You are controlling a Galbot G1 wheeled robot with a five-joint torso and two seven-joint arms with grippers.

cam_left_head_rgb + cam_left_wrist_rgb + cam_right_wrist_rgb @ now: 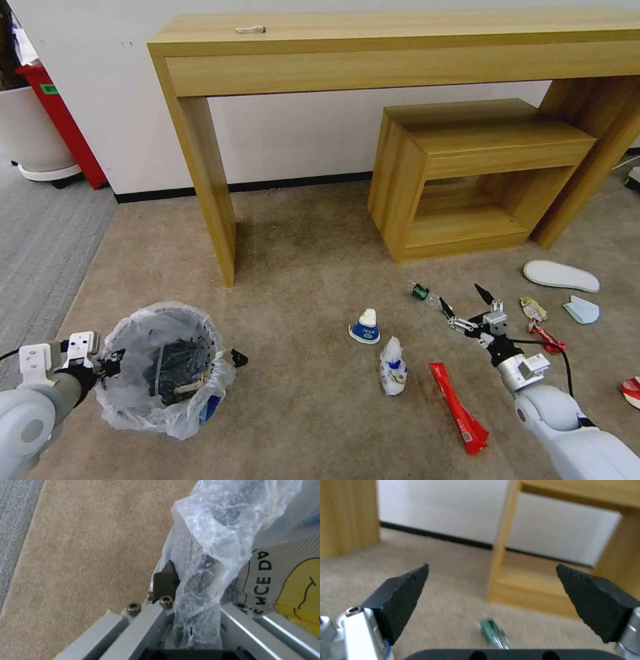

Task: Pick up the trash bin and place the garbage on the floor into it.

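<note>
The trash bin (163,367), dark with a crinkled clear bag over its rim, is at the lower left above the beige floor (300,267). My left gripper (115,362) is shut on its near-left rim; in the left wrist view a dark finger (165,580) presses the bag against the bin wall (266,580). My right gripper (465,301) hangs open just right of a small green bottle (420,291), which lies ahead of its spread fingers (400,597). Other garbage lies around: a blue-white cup (365,327), a crumpled white piece (393,365), a red wrapper strip (460,407).
A white slipper (560,275), light-blue mask (581,310), candy wrappers (533,308) and a red-white bowl (632,390) lie at the right. A tall wooden desk (200,167) and low wooden shelf (467,153) stand against the wall. Grey carpet (40,247) lies left.
</note>
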